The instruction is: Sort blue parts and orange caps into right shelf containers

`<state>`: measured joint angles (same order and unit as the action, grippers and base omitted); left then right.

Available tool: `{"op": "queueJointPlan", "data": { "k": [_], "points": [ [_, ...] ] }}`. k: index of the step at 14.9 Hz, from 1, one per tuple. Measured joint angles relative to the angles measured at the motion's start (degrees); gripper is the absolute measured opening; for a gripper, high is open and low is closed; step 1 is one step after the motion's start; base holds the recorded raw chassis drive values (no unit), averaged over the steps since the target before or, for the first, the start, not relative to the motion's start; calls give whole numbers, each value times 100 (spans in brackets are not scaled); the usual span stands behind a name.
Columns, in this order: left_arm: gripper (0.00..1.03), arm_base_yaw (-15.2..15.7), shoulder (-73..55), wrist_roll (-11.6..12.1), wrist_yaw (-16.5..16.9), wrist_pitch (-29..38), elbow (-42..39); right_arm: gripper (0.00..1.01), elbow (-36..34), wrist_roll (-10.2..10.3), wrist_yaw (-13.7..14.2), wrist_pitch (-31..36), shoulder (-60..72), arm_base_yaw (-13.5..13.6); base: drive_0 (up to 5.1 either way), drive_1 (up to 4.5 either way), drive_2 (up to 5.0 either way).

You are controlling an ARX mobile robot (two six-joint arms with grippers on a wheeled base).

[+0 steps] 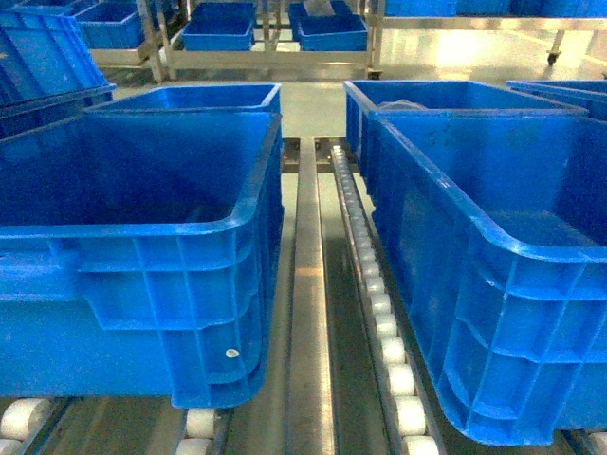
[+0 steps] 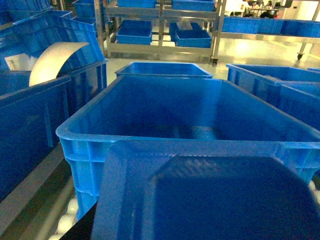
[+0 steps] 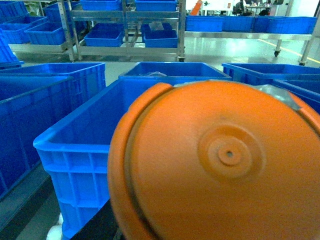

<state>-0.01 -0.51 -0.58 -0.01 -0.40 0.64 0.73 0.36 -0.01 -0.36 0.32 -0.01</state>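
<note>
Your right wrist camera is about half filled by an orange cap [image 3: 220,160], round, with a small raised hub and a pinhole at its middle. It sits so close to the lens that it is most likely held in your right gripper, but the fingers themselves are out of sight, so you cannot tell from here how they are set or how firm the hold is. The left wrist camera shows the same kind of thing: a blue part [image 2: 210,195] with a sunken, angled face blocks the lower half of the view, probably carried by the left gripper, whose fingers are hidden too. Neither arm appears in the head view.

Beyond the cap lies an open blue crate [image 3: 75,145], its near rim just below and ahead of the cap. Beyond the blue part is another open crate [image 2: 90,130], smooth inside, with only a pale reflection on its floor. From the head you see two crates side by side, the left crate [image 1: 242,223] and the right crate [image 1: 474,227], parted by a metal rail [image 1: 308,284] and a line of white rollers [image 1: 379,303].

As I judge it, you are carrying and about to place. Bring each piece well over the rim before letting go, keep it low so it does not bounce, and check from the head view which crate is the right one, since your wrist views are partly blocked.
</note>
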Motion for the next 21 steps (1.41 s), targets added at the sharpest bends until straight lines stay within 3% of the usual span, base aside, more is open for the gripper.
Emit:
{"op": "queueJointPlan", "data": {
  "k": [19, 20, 21],
  "points": [
    [42, 0, 4, -7, -7, 50, -4, 44, 2, 0, -2, 0, 0, 0, 0, 0, 0],
    [42, -66, 76, -125, -111, 903, -63, 44, 0, 0, -2, 7, 0, 0, 0, 0, 0],
    [42, -354, -861, -243, -136, 2750, -15, 44, -22, -44, -76, 1845, 55, 37, 0, 0, 0]
  ]
}}
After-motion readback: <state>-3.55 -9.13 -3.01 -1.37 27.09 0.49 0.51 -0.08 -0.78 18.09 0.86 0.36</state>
